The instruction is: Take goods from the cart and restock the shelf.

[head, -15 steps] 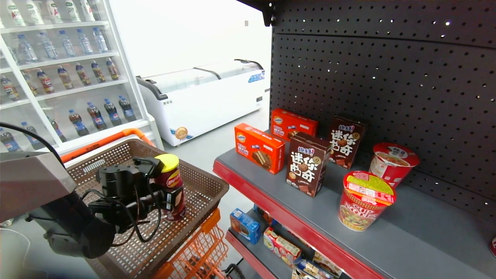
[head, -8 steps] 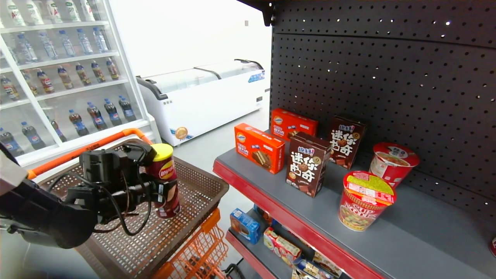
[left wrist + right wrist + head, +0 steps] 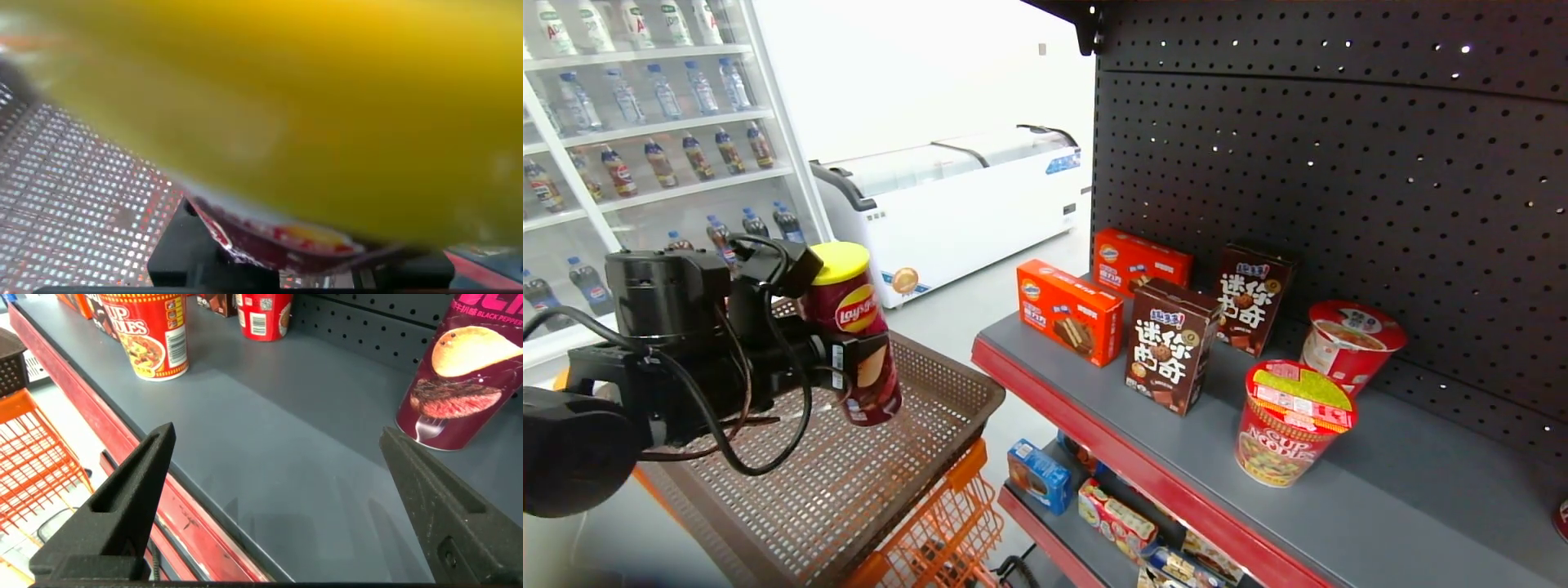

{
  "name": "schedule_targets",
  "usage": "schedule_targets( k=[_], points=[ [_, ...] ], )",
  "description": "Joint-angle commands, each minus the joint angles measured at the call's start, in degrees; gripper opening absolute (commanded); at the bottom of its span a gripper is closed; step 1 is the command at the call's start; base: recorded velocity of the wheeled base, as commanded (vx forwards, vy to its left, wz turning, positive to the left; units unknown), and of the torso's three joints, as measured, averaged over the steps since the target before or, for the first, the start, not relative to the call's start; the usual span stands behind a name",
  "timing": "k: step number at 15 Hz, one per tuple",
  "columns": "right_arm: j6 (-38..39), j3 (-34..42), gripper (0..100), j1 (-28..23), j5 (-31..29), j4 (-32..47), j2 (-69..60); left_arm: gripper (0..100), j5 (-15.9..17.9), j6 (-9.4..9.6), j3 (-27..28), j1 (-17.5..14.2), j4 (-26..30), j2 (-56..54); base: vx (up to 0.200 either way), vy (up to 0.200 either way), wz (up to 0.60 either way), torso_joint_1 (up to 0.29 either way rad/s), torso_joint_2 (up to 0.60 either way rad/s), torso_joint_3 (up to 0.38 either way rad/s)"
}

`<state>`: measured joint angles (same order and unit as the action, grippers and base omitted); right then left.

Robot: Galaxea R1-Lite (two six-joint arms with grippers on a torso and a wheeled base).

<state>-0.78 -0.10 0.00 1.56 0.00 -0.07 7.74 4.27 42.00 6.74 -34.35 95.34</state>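
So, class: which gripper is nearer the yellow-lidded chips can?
Left. The left gripper clamps the can above the cart basket; the right gripper is open over the shelf.

A tall white glass-fronted drinks cooler [image 3: 662,122] is set at the far left, its white shelves lined with rows of plastic bottles [image 3: 690,155]. A low white chest freezer with curved sliding glass lids [image 3: 964,220] is placed just beside it, against a plain white wall [image 3: 915,73]. A smooth pale grey floor [image 3: 947,314] is seen before the freezer. The room is brightly, evenly lit.
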Motion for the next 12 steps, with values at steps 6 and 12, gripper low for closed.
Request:
schedule_targets(
  k=[6,12],
  points=[
    [-0.01,0.01,100,0.00,0.02,0.00,0.07,0,2.81,0.13,-0.42,0.20,11.77,-17.30,0.000,0.000,0.00,0.000,0.00,0.000],
    [-0.01,0.01,100,0.00,0.02,0.00,0.07,0,3.51,0.13,3.18,0.03,9.30,-18.26,0.000,0.000,0.00,0.000,0.00,0.000]
  ],
)
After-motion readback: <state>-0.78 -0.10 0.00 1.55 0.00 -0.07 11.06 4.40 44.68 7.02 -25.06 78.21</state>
